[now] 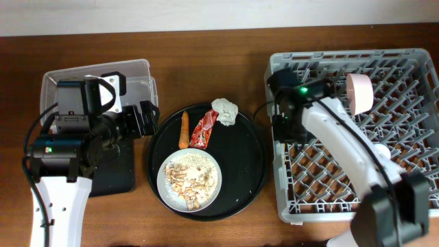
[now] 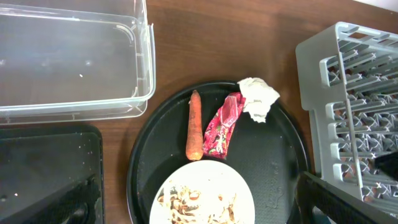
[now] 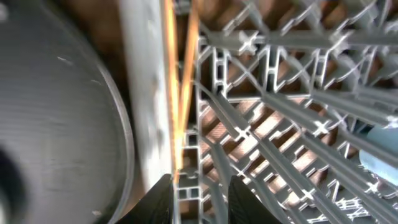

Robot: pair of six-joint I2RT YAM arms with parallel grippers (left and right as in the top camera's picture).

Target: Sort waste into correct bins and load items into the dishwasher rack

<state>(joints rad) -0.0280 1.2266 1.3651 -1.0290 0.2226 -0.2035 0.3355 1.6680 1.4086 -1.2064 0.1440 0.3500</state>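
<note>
On the round black tray lie the orange carrot (image 1: 184,130) (image 2: 194,124), the red wrapper (image 1: 204,130) (image 2: 224,124), the white tissue (image 1: 225,112) (image 2: 258,98) and the pale plate (image 1: 190,180) (image 2: 205,193) with beige scraps and rice. My left gripper (image 1: 144,120) (image 2: 199,211) is open and empty, over the tray's left edge. My right gripper (image 1: 282,129) (image 3: 202,199) is slightly open at the left wall of the dishwasher rack (image 1: 357,137) (image 3: 280,93). The blurred chopsticks (image 3: 179,93) run along that wall from its left finger. The pinkish bowl (image 1: 359,92) stands in the rack. A light blue cup (image 3: 379,155) shows in the rack.
The clear tub (image 1: 137,72) (image 2: 74,56) and the flat black tray (image 1: 116,171) (image 2: 43,168) sit at the left under my left arm. The round black tray (image 1: 240,158) (image 2: 273,162) (image 3: 50,112) lies between them and the rack (image 2: 348,93).
</note>
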